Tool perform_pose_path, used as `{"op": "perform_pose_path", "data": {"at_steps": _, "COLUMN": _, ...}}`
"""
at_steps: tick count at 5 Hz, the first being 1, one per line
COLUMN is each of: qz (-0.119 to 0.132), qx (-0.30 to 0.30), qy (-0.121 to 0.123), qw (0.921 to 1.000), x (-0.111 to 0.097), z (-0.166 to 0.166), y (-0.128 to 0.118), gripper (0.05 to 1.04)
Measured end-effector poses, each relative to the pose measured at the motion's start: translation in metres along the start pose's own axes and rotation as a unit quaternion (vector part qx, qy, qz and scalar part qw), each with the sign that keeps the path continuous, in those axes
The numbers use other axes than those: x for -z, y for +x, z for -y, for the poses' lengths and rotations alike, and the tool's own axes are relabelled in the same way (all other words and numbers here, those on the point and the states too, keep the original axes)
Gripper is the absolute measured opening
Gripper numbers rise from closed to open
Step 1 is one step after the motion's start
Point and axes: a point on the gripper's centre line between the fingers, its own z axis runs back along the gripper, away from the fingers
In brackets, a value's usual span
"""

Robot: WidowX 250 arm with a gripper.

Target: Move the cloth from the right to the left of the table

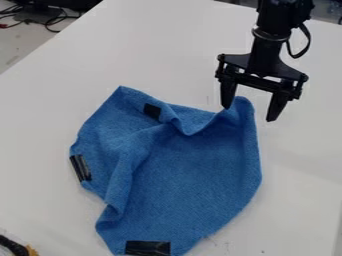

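Observation:
The black gripper [250, 111] hangs at the upper right of the camera view, its two fingers spread apart. Its left fingertip meets the raised upper right corner of the blue cloth [194, 175], and that corner stands up between the fingers without being pinched. The cloth lies rumpled over the middle and lower part of the table, with folds along its left side and black tape patches near its edges.
The white table [160, 45] extends around the cloth. Cables [50, 21] lie beyond its edge at the upper left. A dark and yellow object [17, 246] shows at the bottom left corner.

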Motion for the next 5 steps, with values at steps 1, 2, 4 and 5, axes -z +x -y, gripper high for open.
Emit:
{"op": "perform_pose_path", "data": {"at_steps": 1, "qz": -0.015, "qx": -0.002, "qy": 0.005, "qw": 0.9999, "x": 0.012, "z": -0.001, "y": -0.006, "gripper": 1.001}}
{"op": "perform_pose_path", "data": {"at_steps": 2, "qz": -0.032, "qx": -0.026, "qy": 0.007, "qw": 0.9991, "x": 0.022, "z": -0.019, "y": -0.028, "gripper": 1.001}}
{"op": "perform_pose_path", "data": {"at_steps": 4, "qz": -0.003, "qx": -0.102, "qy": 0.004, "qw": 0.9947, "x": 0.000, "z": -0.060, "y": -0.075, "gripper": 1.001}}
{"op": "perform_pose_path", "data": {"at_steps": 5, "qz": 0.009, "qx": -0.158, "qy": 0.009, "qw": 0.9874, "x": -0.018, "z": -0.090, "y": -0.101, "gripper": 1.001}}
